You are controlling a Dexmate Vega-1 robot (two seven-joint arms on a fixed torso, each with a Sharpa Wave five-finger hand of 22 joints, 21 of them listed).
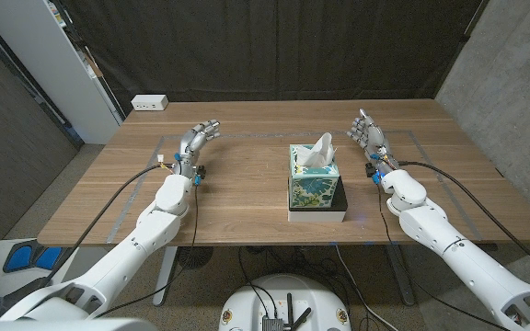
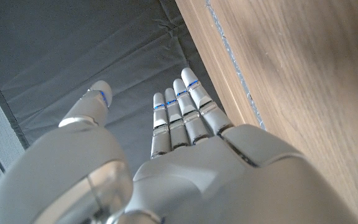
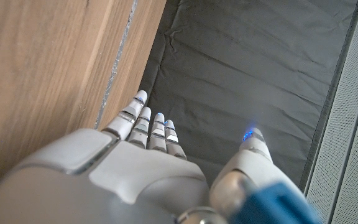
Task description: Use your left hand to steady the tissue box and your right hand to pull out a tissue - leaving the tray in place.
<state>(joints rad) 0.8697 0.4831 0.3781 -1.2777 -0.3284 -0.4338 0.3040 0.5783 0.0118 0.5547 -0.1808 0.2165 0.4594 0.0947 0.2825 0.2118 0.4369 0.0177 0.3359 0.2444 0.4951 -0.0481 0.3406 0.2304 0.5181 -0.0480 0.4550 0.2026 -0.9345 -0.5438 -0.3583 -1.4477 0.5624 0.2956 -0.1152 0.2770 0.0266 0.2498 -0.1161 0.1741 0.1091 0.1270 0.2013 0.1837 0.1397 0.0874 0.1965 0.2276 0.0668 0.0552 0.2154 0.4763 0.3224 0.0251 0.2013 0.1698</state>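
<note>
Tissue box (image 1: 315, 182): stands upright near the middle of the wooden surface (image 1: 247, 198), toward its front edge, between the two arms and well apart from both hands; its sides carry a green and blue pattern.
Tissue (image 1: 318, 152): a white sheet stands up out of the slot in the top of the box, untouched.
Tray (image 1: 339, 209): a dark, low tray under the box, with a pale front edge; a strip of it shows on the robot's right side of the box.
Left hand (image 1: 194, 143): held over the surface on the left, well apart from the box, holding nothing; seen from the left wrist, the fingers (image 2: 185, 112) reach out straight and side by side, with the thumb spread off to one side.
Right hand (image 1: 369, 134): held over the surface on the right, beyond the box and apart from it, holding nothing; seen from the right wrist, the fingers (image 3: 145, 121) are stretched out close together and the thumb stands apart.
Power strip (image 1: 149, 103): a small white block at the far left corner of the surface.
Tape lines (image 1: 155, 152): pale strips mark out a rectangle on the wood around the working area.
Backdrop (image 1: 274, 46): dark cloth hangs behind the surface.
</note>
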